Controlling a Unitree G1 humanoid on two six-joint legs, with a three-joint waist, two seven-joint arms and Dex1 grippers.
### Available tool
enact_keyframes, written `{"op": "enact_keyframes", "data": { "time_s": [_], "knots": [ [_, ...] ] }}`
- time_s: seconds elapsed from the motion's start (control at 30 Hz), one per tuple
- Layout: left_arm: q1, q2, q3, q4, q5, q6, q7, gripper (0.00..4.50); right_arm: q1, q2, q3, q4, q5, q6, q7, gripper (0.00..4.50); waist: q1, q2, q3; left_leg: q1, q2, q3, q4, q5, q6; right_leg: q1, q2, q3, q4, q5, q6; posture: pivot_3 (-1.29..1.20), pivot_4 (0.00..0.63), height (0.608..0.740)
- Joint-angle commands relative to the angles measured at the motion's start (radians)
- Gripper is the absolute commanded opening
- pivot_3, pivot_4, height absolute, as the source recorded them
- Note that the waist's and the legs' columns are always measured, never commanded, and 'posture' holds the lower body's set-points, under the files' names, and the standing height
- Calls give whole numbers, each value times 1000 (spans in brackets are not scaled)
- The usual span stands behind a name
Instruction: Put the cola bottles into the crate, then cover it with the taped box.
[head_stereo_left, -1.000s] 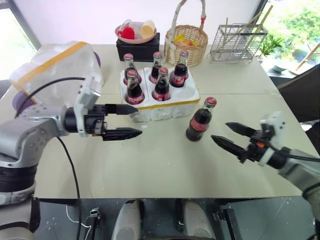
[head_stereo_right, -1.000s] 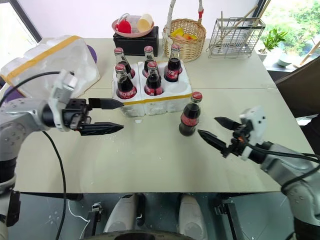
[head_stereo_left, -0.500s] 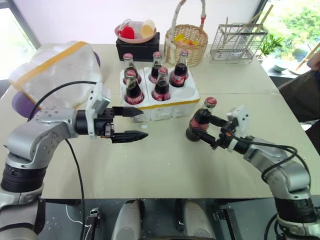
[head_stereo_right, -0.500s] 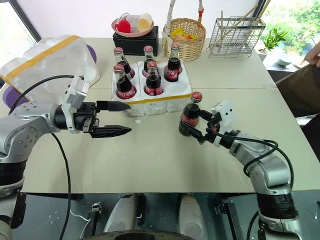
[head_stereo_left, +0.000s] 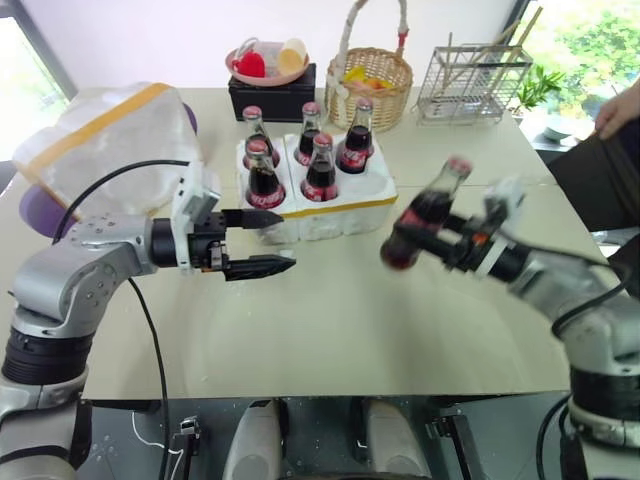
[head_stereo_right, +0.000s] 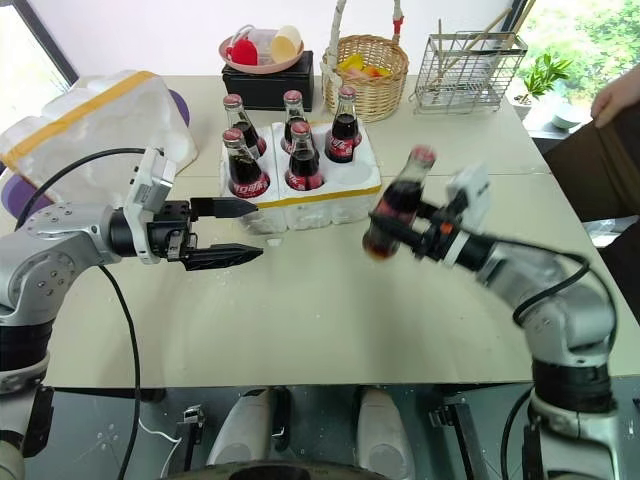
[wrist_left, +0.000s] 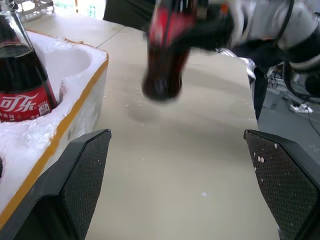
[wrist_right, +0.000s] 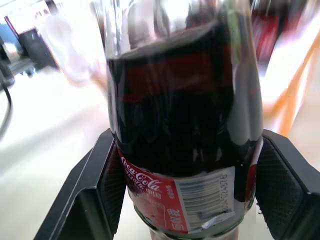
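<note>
Lifted cola bottle (head_stereo_left: 418, 217) in right fingers (head_stereo_left: 452, 246), left fingers (head_stereo_left: 262, 243) wide, crate (head_stereo_left: 340, 209) beside

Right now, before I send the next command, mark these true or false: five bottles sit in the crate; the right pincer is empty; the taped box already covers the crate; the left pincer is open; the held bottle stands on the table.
1. Five cola bottles sit in the crate: true.
2. The right pincer is empty: false, it is shut on the sixth bottle.
3. The taped box covers the crate: false, it lies on the table to the crate's left.
4. The left pincer is open: true, holding nothing.
5. The held bottle stands on the table: false, it is tilted in the air.
</note>
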Motion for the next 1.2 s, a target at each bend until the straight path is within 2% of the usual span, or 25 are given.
{"op": "enact_keyframes", "data": {
  "time_s": [0.03, 0.23, 0.4, 0.5, 0.73, 0.83, 0.9, 0.97, 1.1, 1.2],
  "knots": [
    [-33, -10, 21, 15, 12, -36, 9, 4500, -199, 24, 20, 112, -20, -42, -3, 2827, -7, 0, 0, 0, 1, 0, 0, 0, 0, 0, 1, 0, 0, 0, 0, 0, 150, 740],
    [-62, -36, 2, 55, 55, -74, 33, 4500, -409, 147, 146, 483, -236, -210, -6, 2827, -10, 0, 0, -1, 1, -1, -1, 0, 0, 0, 2, 0, 0, 0, 1, 0, 150, 740],
    [-44, -41, 14, 38, 56, -75, 41, 4500, -456, 211, 205, 684, -351, -319, 41, 2827, -11, 0, 0, -6, 1, 0, -1, 0, 0, -5, 2, 0, 0, 2, 4, 0, 150, 740],
    [-29, -33, 26, 28, 53, -72, 45, 4500, -446, 226, 231, 721, -395, -354, 69, 2827, -11, -1, 0, -6, 1, -1, -1, 0, 0, -5, 2, 0, 2, 2, 5, 0, 150, 740],
    [-8, -14, 49, 24, 51, -74, 54, 4500, -388, 241, 251, 664, -433, -343, 93, 2827, -9, 0, 0, -6, 1, -1, 0, 0, 0, -7, 2, 0, 5, 2, 4, 0, 150, 740],
    [-13, -14, 39, 32, 61, -79, 48, 4500, -366, 228, 311, 670, -514, -383, 99, 2827, -9, 0, 0, -6, 1, -1, 0, 0, 0, -7, 2, 0, 6, 2, 4, 0, 150, 740],
    [-19, -15, 33, 39, 67, -82, 45, 4500, -364, 225, 330, 686, -550, -387, 93, 3839, -9, 0, 0, -6, 1, -1, 0, 0, 0, -7, 2, 0, 6, 2, 5, 0, 150, 740],
    [-25, -13, 34, 45, 68, -81, 41, 4500, -361, 221, 340, 685, -575, -402, 95, 4473, -11, 0, 0, -6, 1, -1, 0, 0, 0, -7, 2, 0, 6, 2, 4, 0, 150, 740],
    [-5, 36, 72, 35, 60, -66, 22, 4500, -323, 174, 304, 567, -536, -347, 153, 4473, -11, 0, 0, -6, 1, -1, 0, 0, 0, -7, 2, 0, 7, 2, 4, 0, 150, 740],
    [51, 130, 133, 12, 50, -53, -20, 4500, -277, 87, 236, 416, -444, -264, 232, 4473, -12, 0, 1, -6, 1, -1, 0, 0, 0, -7, 2, 0, 7, 2, 4, 0, 150, 740]
  ]
}}
